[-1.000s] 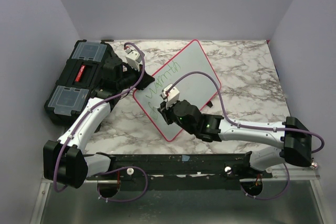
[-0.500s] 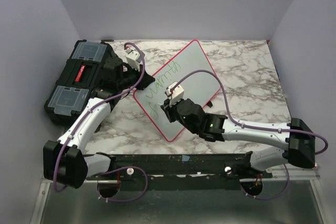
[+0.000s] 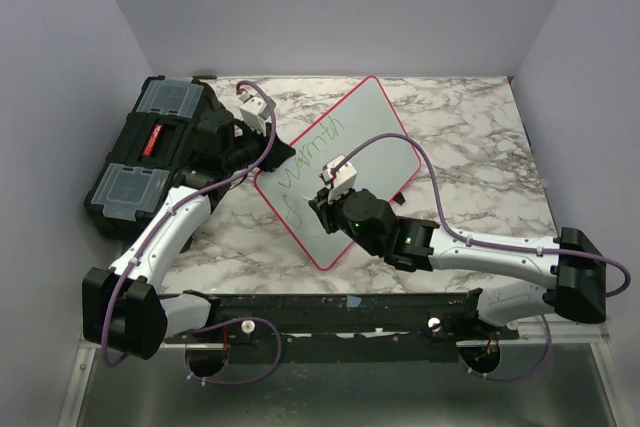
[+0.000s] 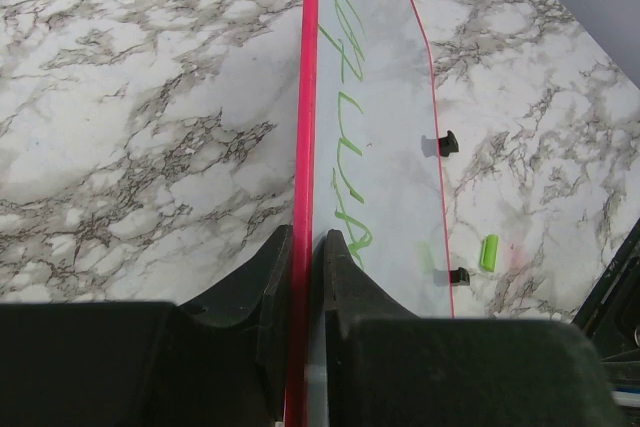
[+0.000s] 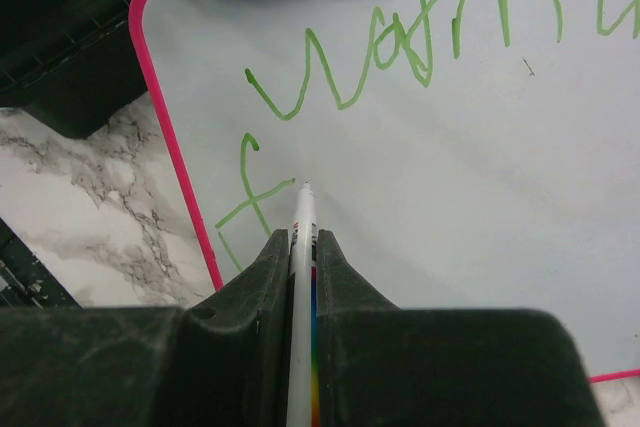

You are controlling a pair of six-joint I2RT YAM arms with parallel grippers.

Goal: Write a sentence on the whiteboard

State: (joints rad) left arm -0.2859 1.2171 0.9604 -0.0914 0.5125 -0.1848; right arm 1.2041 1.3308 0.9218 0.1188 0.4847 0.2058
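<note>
Far left: black toolbox (image 3: 150, 152) on the marble tabletop (image 3: 480, 147). Just beside it, the left end effector (image 4: 305, 247) pinches the red rim of the whiteboard (image 4: 370, 97), which lies diagonally mid-tabletop.

The sentence (image 5: 420, 57) reads "warmth", with an "f" begun below. The right end effector (image 5: 302, 242) is pressed onto the marker (image 5: 303, 209), tip beside the "f" — contact cannot be told.

Risks, judged:
- The rim hold is narrow; pen pressure may pivot the board and skew the line.
- The marker may slip in the jaws — faint strokes.
- The second line starts close to the rim.
</note>
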